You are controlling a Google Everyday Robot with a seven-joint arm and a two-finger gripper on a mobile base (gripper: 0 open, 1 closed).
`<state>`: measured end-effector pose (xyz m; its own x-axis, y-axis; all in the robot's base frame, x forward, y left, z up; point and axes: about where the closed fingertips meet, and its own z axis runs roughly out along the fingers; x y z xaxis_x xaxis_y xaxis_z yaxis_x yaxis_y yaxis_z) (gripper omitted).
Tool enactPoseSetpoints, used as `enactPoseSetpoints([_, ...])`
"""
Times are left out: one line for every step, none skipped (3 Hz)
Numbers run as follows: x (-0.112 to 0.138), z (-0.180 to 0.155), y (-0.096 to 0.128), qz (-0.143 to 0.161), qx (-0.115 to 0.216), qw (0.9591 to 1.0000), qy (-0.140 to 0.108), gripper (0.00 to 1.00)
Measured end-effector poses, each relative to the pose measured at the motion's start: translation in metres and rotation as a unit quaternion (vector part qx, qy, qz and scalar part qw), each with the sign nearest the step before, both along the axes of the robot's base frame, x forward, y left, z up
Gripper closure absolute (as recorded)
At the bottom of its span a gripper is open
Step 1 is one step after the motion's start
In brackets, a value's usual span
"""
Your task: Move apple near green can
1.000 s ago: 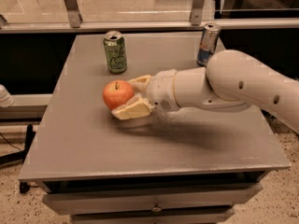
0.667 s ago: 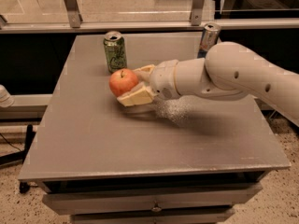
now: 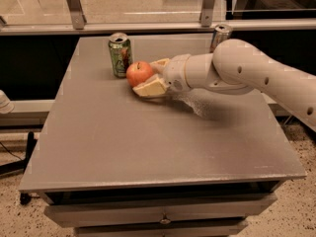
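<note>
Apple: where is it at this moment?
In the camera view, the gripper holds the apple beside the green can, toward the back of the table.

Near the desk's (image 3: 148, 147) far left corner, the gripper (image 3: 144, 76) clasps the apple (image 3: 138, 73) between its two fingers (image 3: 148, 89), just beside the green can (image 3: 120, 55). A silver can (image 3: 220, 35) stands at the far edge.
</note>
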<state>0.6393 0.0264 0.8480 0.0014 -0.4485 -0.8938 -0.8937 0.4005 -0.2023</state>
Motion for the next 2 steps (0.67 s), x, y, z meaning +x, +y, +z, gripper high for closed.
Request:
enactPoseSetpoints([0.024, -0.002, -0.004, -0.017, 0.004, 0.9998, -0.004, 1.00])
enactPoseSetpoints([0.035, -0.003, -0.006, -0.024, 0.009, 0.9997, -0.002, 0.81])
